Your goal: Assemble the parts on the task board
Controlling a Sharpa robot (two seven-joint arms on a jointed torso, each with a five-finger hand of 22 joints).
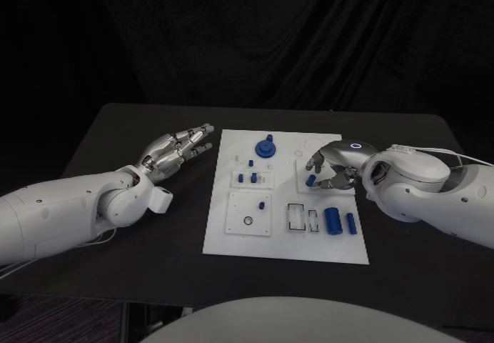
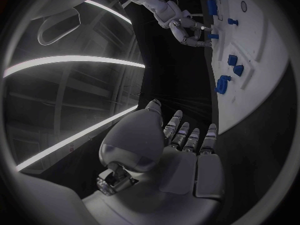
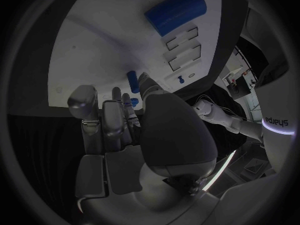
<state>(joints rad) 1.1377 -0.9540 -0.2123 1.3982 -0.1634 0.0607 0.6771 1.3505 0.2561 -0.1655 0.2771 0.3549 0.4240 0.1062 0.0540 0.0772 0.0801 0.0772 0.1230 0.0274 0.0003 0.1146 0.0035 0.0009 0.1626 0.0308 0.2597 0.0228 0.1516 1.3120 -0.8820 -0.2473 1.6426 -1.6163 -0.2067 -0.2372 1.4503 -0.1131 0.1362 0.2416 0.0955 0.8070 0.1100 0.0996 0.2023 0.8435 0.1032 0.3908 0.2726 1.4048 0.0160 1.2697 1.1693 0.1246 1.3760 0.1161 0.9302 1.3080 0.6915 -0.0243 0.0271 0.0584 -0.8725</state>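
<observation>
Black table [image 1: 123,128], white task board [image 1: 283,246], right hand [image 1: 331,168] curled over its blue parts [image 1: 333,219], grip unclear; left hand [image 1: 177,150] spread beside.

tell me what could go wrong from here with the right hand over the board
The right hand is curled over the task board near its right edge, and a small blue peg shows between its fingers and thumb, so that part could slip or seat crooked. The big blue cylinder lies loose just on the near side of it; pulling back might knock it.

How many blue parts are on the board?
8: one gear at the far edge, three pegs below it, one peg mid-board, two cylinders near-right, one peg between the right hand's fingers; the right hand may hide more.
</observation>
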